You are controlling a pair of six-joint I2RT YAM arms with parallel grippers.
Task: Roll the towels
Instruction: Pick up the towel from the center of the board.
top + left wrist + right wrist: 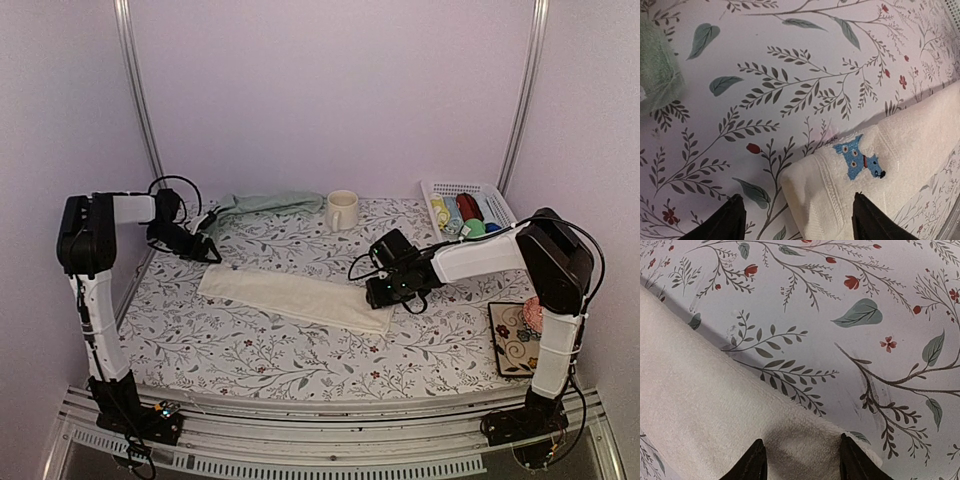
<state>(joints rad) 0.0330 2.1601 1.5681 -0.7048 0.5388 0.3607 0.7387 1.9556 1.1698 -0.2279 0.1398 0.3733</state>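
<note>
- Far left, the left arm reaches over the table, and the left gripper (pixel 203 250) hangs just off the back-left corner of the cream towel (pixel 295 297).
- On its wrist camera the two dark fingers (pixel 732 220) stand wide apart with nothing clamped between them. That pincer is open.
- Right below it sits the cream towel's corner with the little blue dog mark (pixel 858 160), flat on the floral tablecloth (pixel 790 65).
- The green towel (pixel 265 203) lies bunched at the back of the table, behind the left gripper. A blurred edge of it also shows at the side of the left wrist view.
- Centre stage, the cream towel stretches out as a long folded strip, running diagonally from back-left to front-right across the tablecloth.
- Behind its middle a cream mug (pixel 342 210) stands upright, just beside the green towel's right end.
- At the strip's right end the right gripper (pixel 378 292) is low over the cloth.
- Its wrist view shows both fingers (pixel 752 462) spread over the towel's end with a shadow between them. This one is half shut and seems to grip the towel's end.
- Back right, a white basket (pixel 440 190) holds colourful items.
- Front right, a patterned mat (pixel 512 340) lies by the right arm's base.
</note>
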